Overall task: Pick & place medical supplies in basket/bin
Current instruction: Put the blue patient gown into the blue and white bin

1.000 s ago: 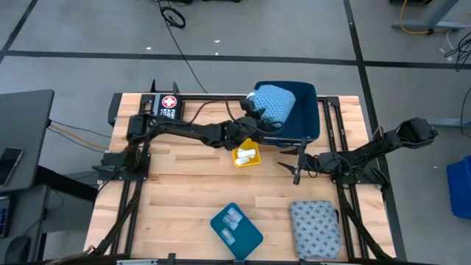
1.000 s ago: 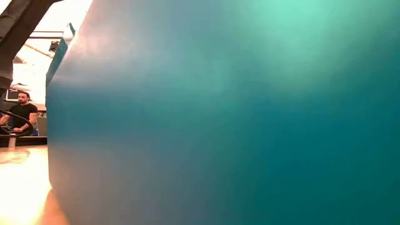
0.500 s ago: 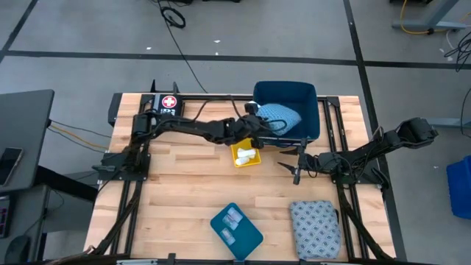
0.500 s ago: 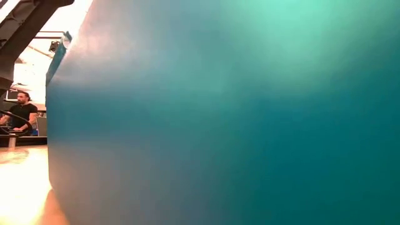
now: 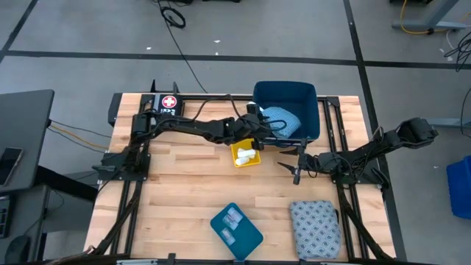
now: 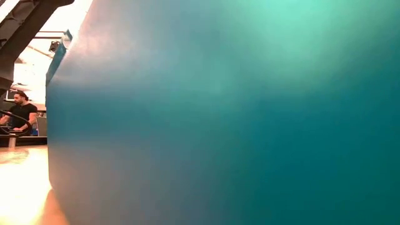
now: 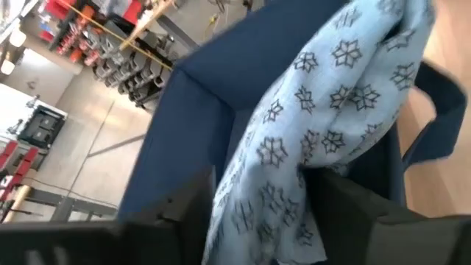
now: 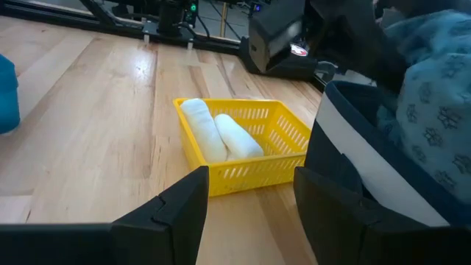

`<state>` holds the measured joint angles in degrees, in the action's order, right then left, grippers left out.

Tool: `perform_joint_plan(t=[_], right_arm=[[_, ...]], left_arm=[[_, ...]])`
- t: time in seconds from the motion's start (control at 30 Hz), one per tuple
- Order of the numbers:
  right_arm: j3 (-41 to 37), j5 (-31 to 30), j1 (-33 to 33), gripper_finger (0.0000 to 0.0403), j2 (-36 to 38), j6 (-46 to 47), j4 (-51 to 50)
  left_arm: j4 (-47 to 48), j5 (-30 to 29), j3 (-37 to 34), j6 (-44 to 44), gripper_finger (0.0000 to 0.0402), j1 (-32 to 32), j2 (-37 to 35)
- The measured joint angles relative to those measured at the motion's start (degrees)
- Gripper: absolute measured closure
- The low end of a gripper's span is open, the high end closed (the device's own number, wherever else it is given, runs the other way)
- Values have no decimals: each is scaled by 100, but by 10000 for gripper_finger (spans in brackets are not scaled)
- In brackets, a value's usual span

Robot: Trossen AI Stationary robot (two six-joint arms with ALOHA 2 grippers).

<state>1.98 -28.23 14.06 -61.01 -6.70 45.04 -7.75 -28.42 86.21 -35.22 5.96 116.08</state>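
Observation:
The blue patterned pad (image 5: 281, 118) lies in the dark blue bin (image 5: 305, 99) at the table's far edge, slumped against the bin's left wall. My left gripper (image 5: 259, 125) reaches over that wall, open, and the pad's near end (image 7: 280, 213) lies between its fingers. My right gripper (image 5: 298, 168) waits open above the table, right of a yellow basket (image 5: 246, 154) that holds two white rolls (image 8: 217, 136). A grey-blue pad (image 5: 316, 228) lies flat at the near right. My left gripper stands with one finger on either side of the blue pad's near end (image 7: 294, 184), coming level over the bin's left wall. The pad rests in the bin. Whether the fingers touch the cloth I cannot tell.
A teal case (image 5: 235, 227) with clear packets on top lies near the front edge and fills the low view. The black case with a red-and-white cross (image 5: 168, 104) sits at the far left. Bare wood lies between the yellow basket and the teal case.
My left gripper has gone down at the bin's left wall. The blue pad, which hung spread above the bin's rim, has sunk into the bin and bunched up against the left wall.

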Motion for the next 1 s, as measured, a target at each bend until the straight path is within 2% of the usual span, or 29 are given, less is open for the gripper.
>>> perform_joint_plan(t=[0.1,0.23,0.43,0.6,0.77,0.87,0.93,1.0], right_arm=[[0,4,0,195,0,0,-13],[-1,17,0,195,0,0,-46],[-1,17,0,195,0,13,-53],[0,17,2,195,0,42,-85],[-2,124,0,195,0,82,30],[-2,220,0,195,0,82,249],[-2,270,0,195,0,56,417],[-2,306,0,195,0,23,506]], left_arm=[[-10,5,0,-9,168,-46,-175],[-34,32,0,-38,153,-137,-472],[-61,-36,0,-129,158,-316,-988],[23,-610,2,-144,169,-492,-1344],[670,-845,0,157,181,-717,-1710],[1224,-745,0,694,186,-878,-1912],[1623,-356,2,1134,188,-973,-2002],[1951,289,2,1503,189,-1044,-2025]])
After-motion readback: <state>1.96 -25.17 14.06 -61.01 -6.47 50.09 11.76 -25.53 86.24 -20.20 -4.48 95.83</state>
